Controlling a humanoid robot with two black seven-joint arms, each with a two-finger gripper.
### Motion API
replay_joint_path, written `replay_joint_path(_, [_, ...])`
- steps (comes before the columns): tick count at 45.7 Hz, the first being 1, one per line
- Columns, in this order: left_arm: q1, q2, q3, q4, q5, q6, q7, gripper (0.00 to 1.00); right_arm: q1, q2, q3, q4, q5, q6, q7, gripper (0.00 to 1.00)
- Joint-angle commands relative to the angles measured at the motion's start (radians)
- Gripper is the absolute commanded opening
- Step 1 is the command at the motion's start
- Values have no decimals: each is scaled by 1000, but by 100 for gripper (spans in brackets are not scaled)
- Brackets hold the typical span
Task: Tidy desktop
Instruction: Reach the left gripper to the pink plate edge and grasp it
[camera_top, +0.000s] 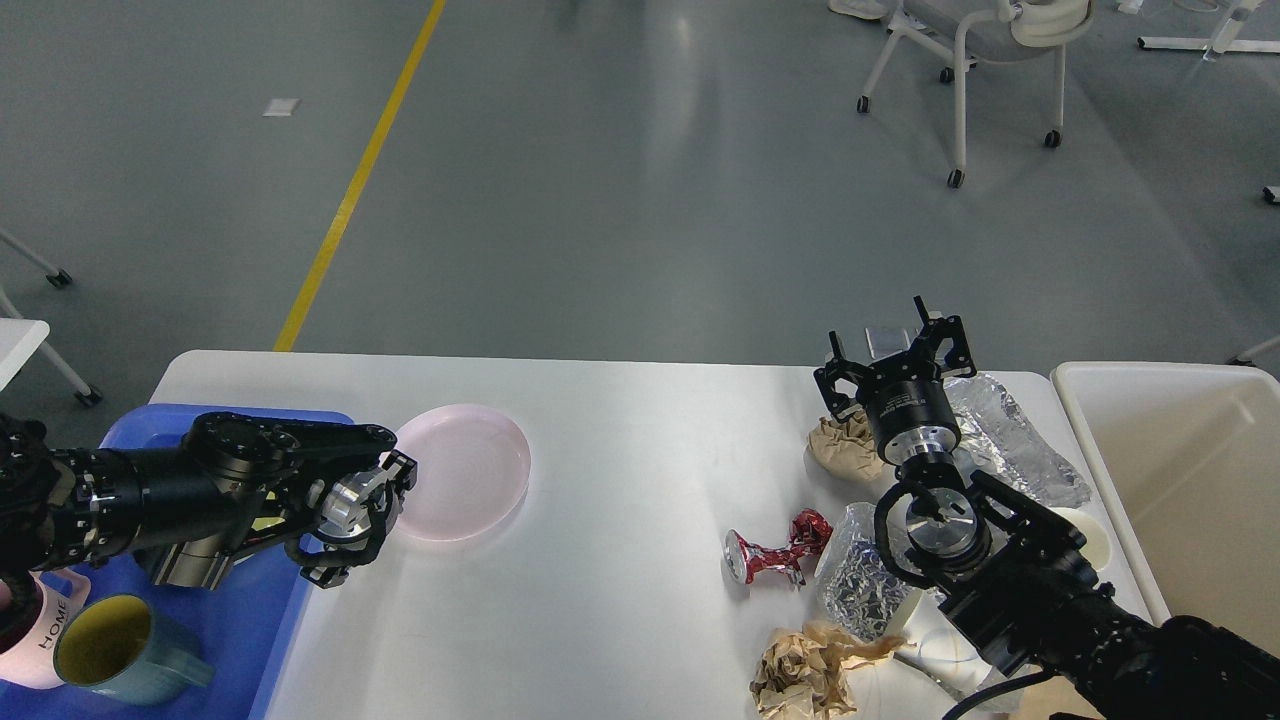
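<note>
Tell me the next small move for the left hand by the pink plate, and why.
Probably close on the near-left rim of the pink plate, then lift it toward the blue tray. The left hand sits low at that rim, while the plate lies alone on the desktop.

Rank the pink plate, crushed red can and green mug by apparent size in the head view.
1. Pink plate, clearly largest.
2. Green mug, though it sits nearer the camera.
3. Crushed red can, smallest.
</note>
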Motion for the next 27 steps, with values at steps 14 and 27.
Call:
replay_joint_path(14, [54,-33,-47,63,0,0,-40,44,0,0,0,0,0,0,0,100])
replay_joint_path(27, [58,-48,-47,63,2,0,-83,31,0,0,0,0,0,0,0,100])
